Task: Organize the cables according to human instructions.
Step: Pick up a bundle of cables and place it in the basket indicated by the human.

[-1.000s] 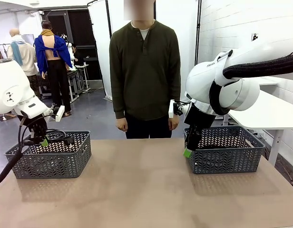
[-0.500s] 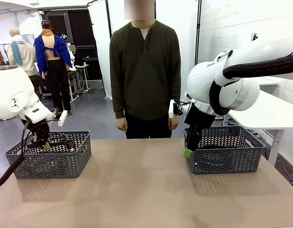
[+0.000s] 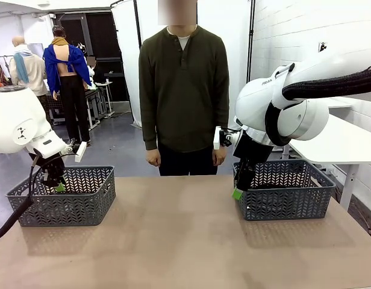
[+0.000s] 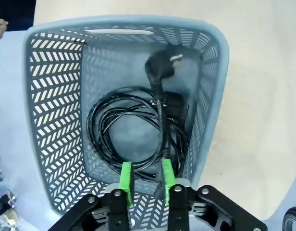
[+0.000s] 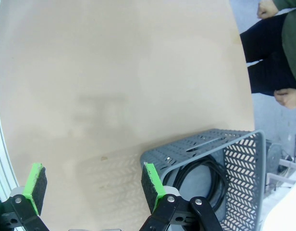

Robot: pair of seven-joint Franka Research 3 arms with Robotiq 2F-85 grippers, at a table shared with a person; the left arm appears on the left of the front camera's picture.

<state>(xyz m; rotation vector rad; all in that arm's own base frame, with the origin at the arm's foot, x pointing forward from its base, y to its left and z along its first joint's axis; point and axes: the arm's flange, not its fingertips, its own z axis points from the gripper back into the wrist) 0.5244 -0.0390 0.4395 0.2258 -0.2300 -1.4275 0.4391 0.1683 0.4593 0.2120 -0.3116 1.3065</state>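
**Apparently mid-placement: a power cord being released inside the left basket**

Seemingly the step in hand is the deposit of a cable. The left gripper (image 4: 147,179) hangs over the open top of the left grey basket (image 3: 83,208), its green pads moving apart with a black cord (image 4: 160,130) running up between them; it appears to be releasing that cord, though the contact itself is partly hidden by the right-hand finger. The cord rises to a chunky plug (image 4: 158,68) near the basket's far wall, while coiled cable (image 4: 114,130) lies on the basket floor below. How many cords make up that coil cannot be told.

The right gripper (image 5: 92,185) is spread wide and empty, poised just beside the near corner of the right grey basket (image 3: 285,205); a black coil (image 5: 201,178) rests inside that basket. The person (image 3: 184,90) stands at the far side of the table, both hands down.

The next move probably calls for parting the left fingers further so the cord drops onto the coil, then a straight lift clear of the rim.

Room for moving: the perforated walls close in on the left gripper on all sides, so sideways travel risks catching the rim or dragging the basket. The bare table (image 3: 185,241) between the baskets is open.
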